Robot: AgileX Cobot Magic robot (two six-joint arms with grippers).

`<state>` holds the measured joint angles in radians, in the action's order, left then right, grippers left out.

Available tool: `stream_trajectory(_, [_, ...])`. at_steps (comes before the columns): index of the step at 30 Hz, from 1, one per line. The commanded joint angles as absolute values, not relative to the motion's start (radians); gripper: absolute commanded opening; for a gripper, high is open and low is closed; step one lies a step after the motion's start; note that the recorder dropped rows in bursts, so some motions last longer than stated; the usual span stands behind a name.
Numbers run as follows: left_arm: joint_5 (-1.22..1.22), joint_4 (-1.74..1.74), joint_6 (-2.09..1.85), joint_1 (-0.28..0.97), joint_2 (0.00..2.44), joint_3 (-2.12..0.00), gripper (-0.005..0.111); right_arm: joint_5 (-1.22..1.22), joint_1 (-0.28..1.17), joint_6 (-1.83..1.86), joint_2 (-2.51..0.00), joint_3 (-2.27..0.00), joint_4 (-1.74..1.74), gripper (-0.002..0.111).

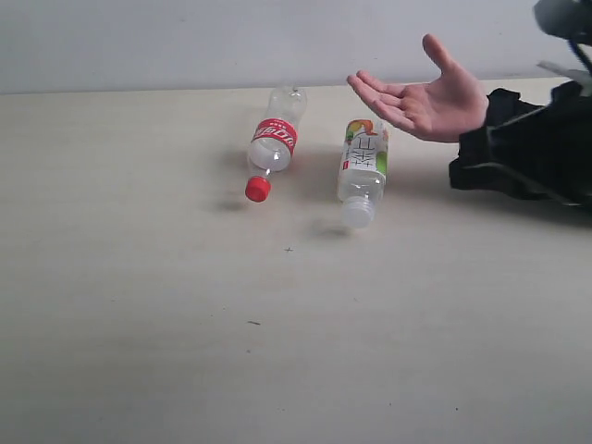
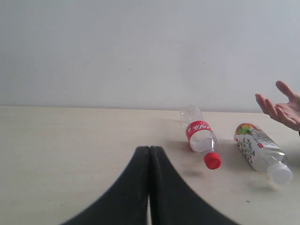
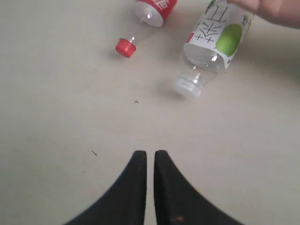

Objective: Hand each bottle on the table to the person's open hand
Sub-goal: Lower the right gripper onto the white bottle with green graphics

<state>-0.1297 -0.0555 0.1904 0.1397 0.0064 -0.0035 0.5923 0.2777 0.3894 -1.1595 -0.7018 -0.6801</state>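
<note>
1. Two bottles lie on their sides on the desk (image 1: 185,324). Take the red-capped bottle (image 1: 274,141) as your landmark; it is clear, with a red label band round its middle.
2. Its red cap points toward the near edge of the desk and its base toward the pale wall (image 1: 185,37) behind.
3. The white-capped bottle (image 1: 363,166), clear with a green-and-orange label, lies just beside the red-capped bottle. It is roughly parallel to it, not touching, with its cap turned the same way.
4. The person's open hand (image 1: 425,97) is on the far side of the white-capped bottle from the red-capped bottle. It is palm up with fingers spread, raised off the desk, and a black sleeve (image 1: 527,153) follows it.
5. The hand holds nothing and touches neither bottle, though its fingertips reach near the base end of the white-capped bottle.
6. Your left tool (image 2: 149,147) is closed, its two black fingers pressed together with nothing between them. It sits well apart from the red-capped bottle, over bare desk.
7. Your right tool (image 3: 150,152) is barely parted: you can see a thin slit of desk between the fingers, and it holds nothing.
8. The right tool is also apart from the red-capped bottle, on the cap side, with both caps pointing roughly toward it.
9. A small cross-shaped mark (image 3: 136,101) on the desk lies between the right tool and the red cap.
</note>
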Motion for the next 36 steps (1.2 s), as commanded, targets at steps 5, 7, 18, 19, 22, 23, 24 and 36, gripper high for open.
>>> stream_trajectory(5, [-0.124, -0.047, 0.189, 0.139, 0.000, 0.000, 0.000, 0.396, 0.307, 0.392, -1.482, -0.795, -0.765, 0.017])
stream_trajectory(7, [-0.124, -0.047, 0.189, 0.139, 0.000, 0.000, 0.000, 0.333, 0.343, 0.392, -1.564, -0.821, -0.763, 0.032])
stream_trajectory(18, [-0.124, -0.047, 0.189, 0.139, 0.000, 0.000, 0.000, 0.137, 0.418, 0.387, -1.881, -1.035, -0.783, 0.099])
stream_trajectory(19, [-0.124, -0.047, 0.189, 0.139, 0.000, 0.000, 0.000, 0.133, 0.418, 0.387, -1.893, -1.053, -0.785, 0.099])
stream_trajectory(22, [-0.124, -0.047, 0.189, 0.139, 0.000, 0.000, 0.000, 0.132, 0.418, 0.378, -1.921, -1.077, -0.787, 0.099])
stream_trajectory(23, [-0.124, -0.047, 0.189, 0.139, 0.000, 0.000, 0.000, 0.122, 0.418, 0.362, -1.926, -1.077, -0.787, 0.099])
stream_trajectory(24, [-0.124, -0.047, 0.189, 0.139, 0.000, 0.000, 0.000, 0.114, 0.418, 0.357, -1.931, -1.077, -0.787, 0.099])
stream_trajectory(36, [-0.124, -0.047, 0.189, 0.139, 0.000, 0.000, 0.000, 0.042, 0.418, 0.354, -1.942, -1.077, -0.787, 0.099])
